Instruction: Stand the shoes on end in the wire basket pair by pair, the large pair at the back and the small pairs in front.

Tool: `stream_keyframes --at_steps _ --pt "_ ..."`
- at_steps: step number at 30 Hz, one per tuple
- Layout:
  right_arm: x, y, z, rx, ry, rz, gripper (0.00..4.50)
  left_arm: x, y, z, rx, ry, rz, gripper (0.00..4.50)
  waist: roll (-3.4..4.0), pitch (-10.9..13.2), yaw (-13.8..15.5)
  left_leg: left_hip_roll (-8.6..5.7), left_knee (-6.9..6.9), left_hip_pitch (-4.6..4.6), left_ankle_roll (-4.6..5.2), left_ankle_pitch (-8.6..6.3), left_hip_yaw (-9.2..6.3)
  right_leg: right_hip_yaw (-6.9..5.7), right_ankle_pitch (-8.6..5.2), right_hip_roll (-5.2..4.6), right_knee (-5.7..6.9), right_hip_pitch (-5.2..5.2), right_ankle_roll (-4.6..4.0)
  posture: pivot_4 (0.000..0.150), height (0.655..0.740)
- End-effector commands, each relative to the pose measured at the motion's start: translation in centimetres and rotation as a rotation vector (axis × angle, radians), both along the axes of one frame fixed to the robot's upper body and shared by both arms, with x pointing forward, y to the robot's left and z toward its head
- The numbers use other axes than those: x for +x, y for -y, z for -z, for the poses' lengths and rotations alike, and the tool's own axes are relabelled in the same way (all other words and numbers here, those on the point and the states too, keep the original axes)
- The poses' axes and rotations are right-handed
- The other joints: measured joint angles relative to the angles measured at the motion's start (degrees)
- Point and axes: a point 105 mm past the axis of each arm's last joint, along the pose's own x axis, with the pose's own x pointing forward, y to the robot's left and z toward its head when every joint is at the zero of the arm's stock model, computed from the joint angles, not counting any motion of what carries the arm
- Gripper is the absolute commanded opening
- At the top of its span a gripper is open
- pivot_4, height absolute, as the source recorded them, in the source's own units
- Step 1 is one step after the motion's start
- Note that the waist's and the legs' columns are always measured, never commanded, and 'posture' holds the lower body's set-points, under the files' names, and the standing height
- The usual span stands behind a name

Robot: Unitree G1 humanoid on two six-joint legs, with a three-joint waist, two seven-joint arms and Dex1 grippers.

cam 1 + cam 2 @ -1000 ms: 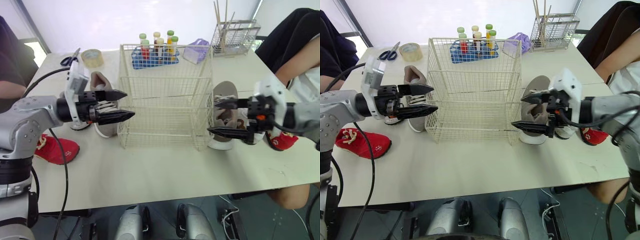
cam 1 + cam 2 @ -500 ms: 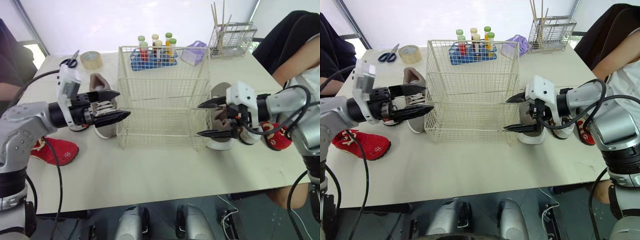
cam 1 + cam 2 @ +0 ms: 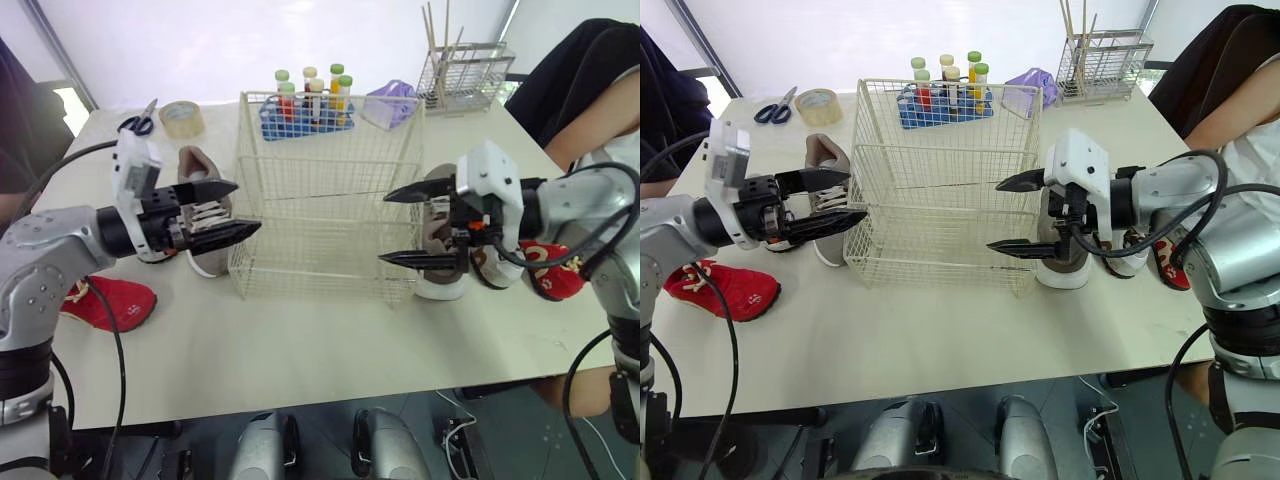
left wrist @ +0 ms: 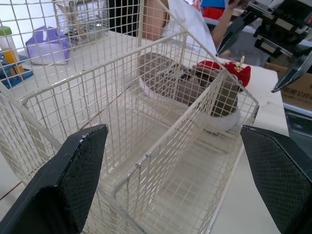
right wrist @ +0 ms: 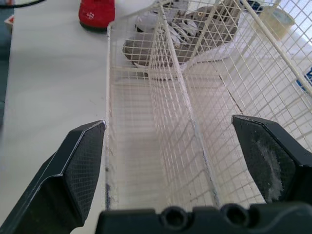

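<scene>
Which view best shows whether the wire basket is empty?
The right wrist view looks along the bare floor of the wire basket. The left wrist view looks in from the opposite end; both eye views, from above.

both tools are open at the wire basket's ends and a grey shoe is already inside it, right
No: the wire basket is empty. The left wrist view shows the grey shoe outside its far end. Left tool and right tool are open.

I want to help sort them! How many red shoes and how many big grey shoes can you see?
Red shoes: 2
Big grey shoes: 2
Total: 4
</scene>
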Motion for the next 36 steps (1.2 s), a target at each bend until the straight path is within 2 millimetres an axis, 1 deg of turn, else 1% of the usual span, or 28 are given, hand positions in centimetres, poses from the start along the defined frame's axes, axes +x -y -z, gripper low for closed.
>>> stream_keyframes --at_steps 1,2,4,5,8,11,14,19,22,24,27,28,29,32,36 --pt "-1.4 -0.1 0.1 -0.038 0.01 -0.025 4.5 -0.1 0.0 -1.1 0.0 0.049 0.01 4.48 -0.01 0.0 -0.11 0.0 0.0 0.0 0.01 0.0 0.0 0.0 0.0 0.0 0.0 0.0 0.0 0.15 0.74" --pt "-1.5 -0.1 0.4 -0.043 0.009 -0.022 4.5 -0.1 0.0 -1.1 0.001 0.049 0.011 4.48 -0.01 0.0 -0.18 0.0 0.0 0.0 0.01 -0.01 0.0 0.0 0.0 0.0 -0.01 0.01 0.0 0.15 0.74" --pt "-1.3 -0.5 1.7 -0.055 0.0 -0.007 4.5 -0.1 0.1 -1.1 0.003 0.05 0.014 4.48 -0.01 0.0 -0.24 0.0 0.0 0.0 0.01 -0.01 0.01 0.01 0.0 0.0 -0.01 0.0 0.0 0.15 0.74" --pt "-1.0 -0.6 2.5 -0.068 0.005 0.011 4.5 -0.1 0.2 -1.1 0.005 0.05 0.015 4.48 -0.01 0.0 -0.24 0.0 0.0 0.01 0.01 -0.01 0.01 0.01 0.0 0.0 -0.01 0.0 0.0 0.15 0.74" --pt "0.0 -0.8 3.9 -0.099 0.026 0.064 4.5 -0.1 0.2 -1.0 0.01 0.05 0.017 4.48 -0.01 0.0 -0.23 0.0 0.0 0.0 0.01 -0.01 0.01 0.01 0.0 0.0 0.0 -0.01 0.0 0.15 0.74" --pt "0.3 -0.8 5.2 -0.149 0.037 0.079 4.5 -0.1 0.2 -1.0 0.014 0.05 0.016 4.48 -0.01 0.01 -0.17 -0.01 0.0 0.0 0.01 -0.01 0.02 0.01 -0.02 0.0 -0.01 -0.01 -0.03 0.15 0.74" --pt "0.3 -0.9 6.1 -0.197 0.045 0.077 4.5 -0.1 0.2 -1.0 0.016 0.051 0.013 4.48 -0.01 0.01 -0.17 -0.01 0.0 0.0 0.01 -0.01 0.02 0.01 -0.02 0.0 -0.01 -0.01 -0.04 0.15 0.74" --pt "-0.1 -0.7 7.1 -0.25 0.035 0.068 4.5 -0.1 0.2 -0.9 0.018 0.053 0.008 4.48 -0.02 0.0 -0.08 -0.01 0.0 0.0 0.01 -0.01 0.02 0.0 -0.11 0.0 -0.02 0.0 -0.19 0.15 0.74" --pt "-0.1 -0.6 7.3 -0.263 0.035 0.066 3.62 -0.1 0.2 -0.9 0.017 0.054 0.003 4.5 -0.02 0.01 0.03 -0.01 0.0 0.0 0.01 -0.01 0.01 0.0 -0.12 0.0 -0.04 0.01 -0.19 0.15 0.74" --pt "-0.2 -0.6 7.4 -0.275 0.035 0.061 2.56 -0.1 0.2 -0.9 0.017 0.054 0.001 4.5 -0.03 0.01 0.06 -0.01 0.0 0.0 0.01 -0.01 0.01 0.0 -0.12 0.0 -0.05 0.01 -0.2 0.15 0.74" --pt "-0.3 -0.7 7.4 -0.292 0.046 0.051 1.09 -0.1 0.3 -0.9 0.014 0.056 -0.001 4.5 -0.02 0.01 0.05 -0.01 0.0 0.0 0.01 -0.01 0.01 0.0 -0.12 0.0 -0.05 0.01 -0.2 0.15 0.74" --pt "-0.2 -0.7 7.3 -0.296 0.06 0.046 0.5 0.0 0.3 -0.9 0.013 0.057 -0.003 4.5 -0.03 0.01 0.04 -0.01 0.0 0.0 0.01 -0.01 0.01 0.0 -0.12 0.0 -0.05 0.01 -0.2 0.15 0.74" --pt "-0.1 -0.8 7.2 -0.302 0.073 0.039 0.07 0.0 0.3 -0.9 0.013 0.058 -0.004 4.5 -0.02 0.01 0.05 -0.01 0.0 0.0 0.01 -0.01 0.01 0.0 -0.12 0.0 -0.05 0.0 -0.2 0.15 0.74" --pt "0.5 -0.8 6.8 -0.329 0.122 0.038 0.07 0.0 0.2 -1.0 0.011 0.06 -0.006 4.5 -0.03 0.02 -0.16 -0.01 0.0 0.0 0.01 -0.01 0.02 0.0 -0.12 0.0 -0.07 0.0 -0.2 0.15 0.74" --pt "1.9 -0.8 5.8 -0.341 0.203 0.055 0.07 0.1 0.2 -1.0 0.009 0.064 -0.011 4.5 -0.05 0.03 -0.33 0.0 0.0 0.0 0.01 -0.01 0.02 0.0 -0.12 0.0 -0.06 0.0 -0.2 0.15 0.74"
